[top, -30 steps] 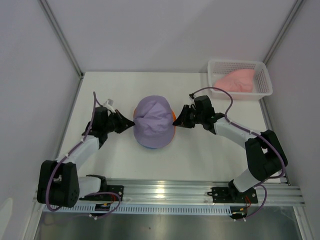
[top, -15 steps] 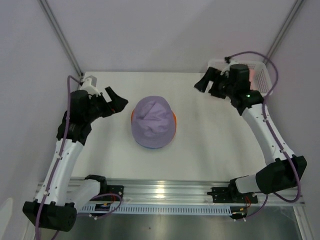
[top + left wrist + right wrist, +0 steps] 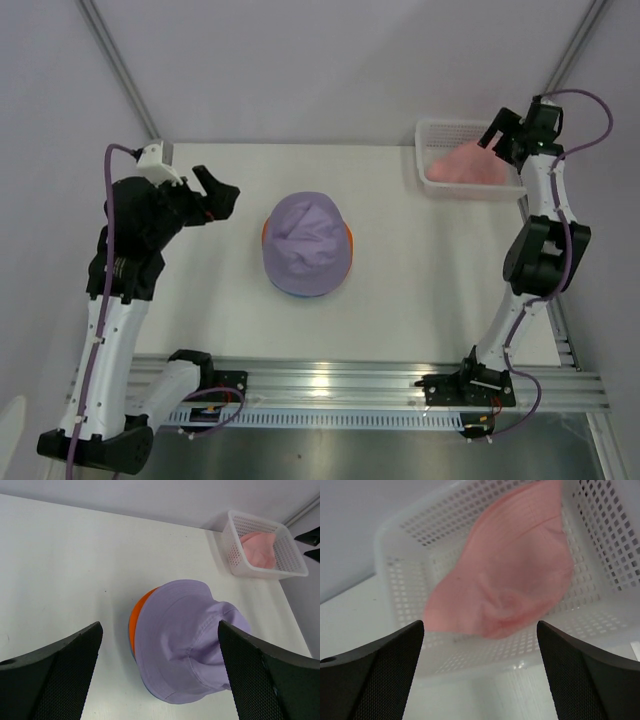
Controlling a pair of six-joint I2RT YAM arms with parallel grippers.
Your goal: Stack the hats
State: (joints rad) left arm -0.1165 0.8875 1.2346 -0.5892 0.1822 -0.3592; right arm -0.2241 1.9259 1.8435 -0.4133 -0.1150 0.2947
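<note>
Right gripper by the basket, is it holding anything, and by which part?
Nothing. The right gripper hangs open over the pink hat, which lies untouched in the basket.

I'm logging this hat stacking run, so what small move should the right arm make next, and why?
Probably lower the right gripper into the white mesh basket onto the pink hat. Its fingers hang open above it, and that hat alone lies apart from the pile topped by the lavender hat.
</note>
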